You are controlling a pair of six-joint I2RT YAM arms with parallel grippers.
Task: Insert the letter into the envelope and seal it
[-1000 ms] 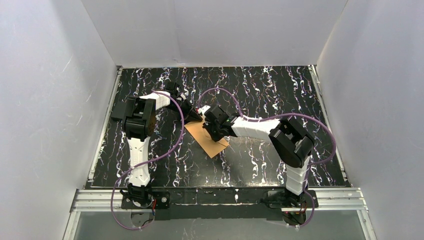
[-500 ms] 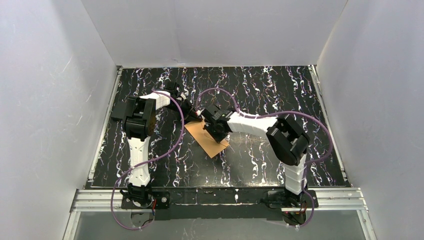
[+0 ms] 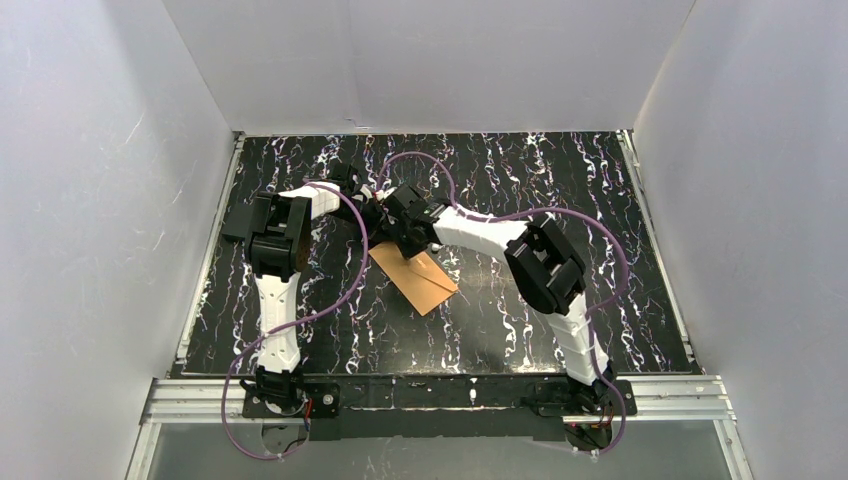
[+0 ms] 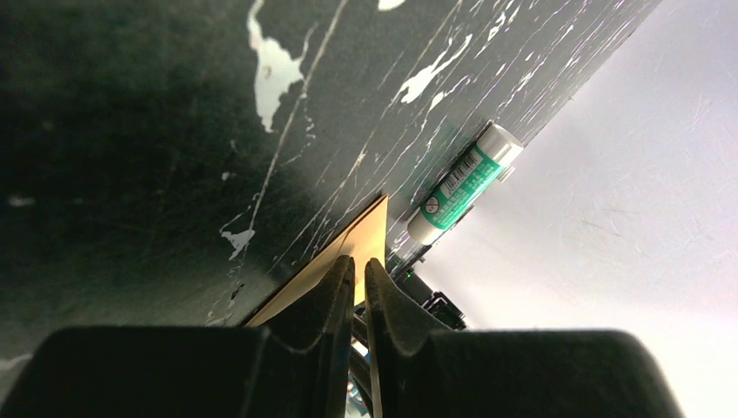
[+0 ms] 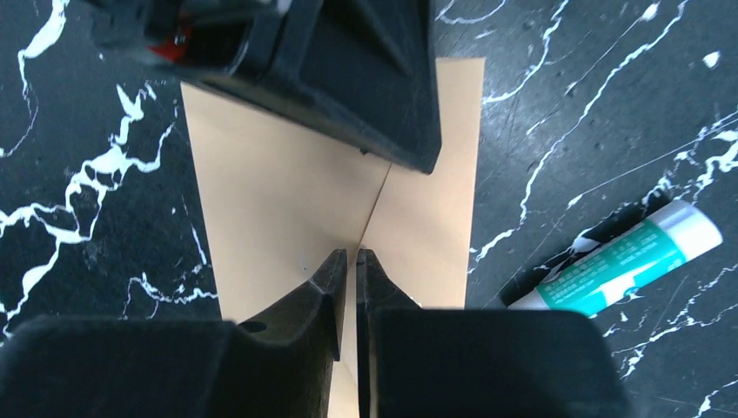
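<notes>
The right gripper (image 5: 348, 261) points down at a slant, its jaws drawn almost together with only a hairline slit. The tips rest on the envelope (image 5: 270, 183), where the flap's edge line ends. I cannot tell if any paper is pinched. Behind it the wrist bends down from a forearm that runs toward 4 o'clock to a raised elbow, and the upper arm drops toward 5 o'clock to its base.

The left gripper (image 4: 358, 274) is likewise nearly closed and lies low over the envelope's far end, at 12 o'clock of the right tips. Whether it grips is unclear. Its forearm runs back toward 9 o'clock, then down to 6.

The envelope lies flat, left of the middle of the table (image 3: 560, 170), its length running from 10 to 4 o'clock. A glue stick (image 5: 627, 257) lies at 3 o'clock of the right tips.
</notes>
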